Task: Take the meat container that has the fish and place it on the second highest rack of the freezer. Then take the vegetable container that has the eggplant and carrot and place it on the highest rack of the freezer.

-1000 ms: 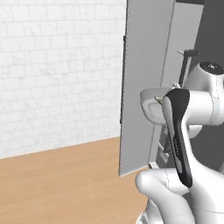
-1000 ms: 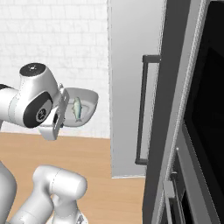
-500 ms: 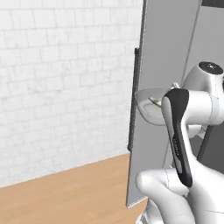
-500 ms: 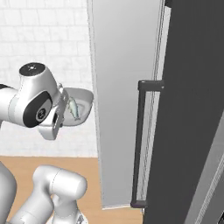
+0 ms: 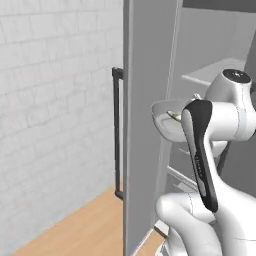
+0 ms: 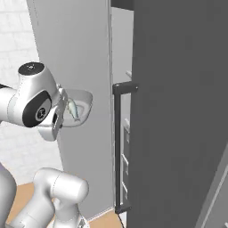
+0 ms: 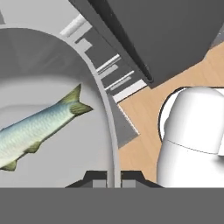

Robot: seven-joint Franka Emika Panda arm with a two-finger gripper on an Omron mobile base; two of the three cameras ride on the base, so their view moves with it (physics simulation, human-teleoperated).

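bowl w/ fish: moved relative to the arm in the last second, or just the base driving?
No. In the right base view the bowl with the fish sits by the same white wrist joint as before; the freezer shifted across the frame, so the base moved.

fish (image 7: 35, 127): 1 | bowl (image 7: 106, 113): 1 | freezer (image 5: 150, 100): 1

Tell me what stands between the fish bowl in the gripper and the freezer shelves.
The gripper is shut on the rim of the bowl holding the fish. The freezer's open door stands edge-on right beside the bowl, with the shelves behind it. The bowl probably has to go around the door's edge.
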